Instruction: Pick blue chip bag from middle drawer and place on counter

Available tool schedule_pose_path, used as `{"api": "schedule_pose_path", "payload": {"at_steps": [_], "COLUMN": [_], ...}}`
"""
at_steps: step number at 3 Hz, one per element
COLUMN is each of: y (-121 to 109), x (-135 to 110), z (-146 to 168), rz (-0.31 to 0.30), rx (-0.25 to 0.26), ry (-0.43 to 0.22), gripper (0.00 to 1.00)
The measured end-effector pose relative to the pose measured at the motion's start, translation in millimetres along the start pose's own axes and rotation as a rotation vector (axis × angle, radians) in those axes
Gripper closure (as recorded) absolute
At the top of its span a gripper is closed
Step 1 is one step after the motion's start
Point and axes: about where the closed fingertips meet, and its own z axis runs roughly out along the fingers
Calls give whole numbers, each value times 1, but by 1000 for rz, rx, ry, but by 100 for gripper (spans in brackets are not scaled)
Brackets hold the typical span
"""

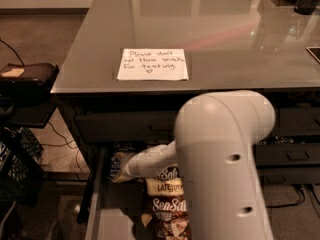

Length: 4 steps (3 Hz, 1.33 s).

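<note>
Inside middle drawer (106, 220), one end effector (120, 171)

gripper (117, 172) deep in middle drawer (106, 225), Sea Salt bags (167, 210) crowding right, bare floor front-left, counter (210, 29) overhead

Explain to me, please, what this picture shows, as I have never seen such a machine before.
This is a single picture from the one camera, which looks down over the robot's own arm. The big white shape is that arm, very close to the lens. It reaches down and left into an open drawer under the grey counter. The gripper, the two-finger claw at the arm's end, is at the drawer's back left, beside a dark bag. Whether it holds anything cannot be told. A brown Sea Salt bag also lies in the drawer. On the counter lies a white handwritten note.
</note>
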Motion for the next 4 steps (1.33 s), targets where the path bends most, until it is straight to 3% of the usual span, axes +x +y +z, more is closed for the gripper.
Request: {"api": "schedule_pose_path", "payload": {"at_steps": [1,3,4], "y": [-5,-5,-6], "x": [11,28,36], "z": [11,30,34], "rz": [-8,15,28], "rx": [37,65,72], "ry": [52,123,141], "gripper": [44,41,33]}}
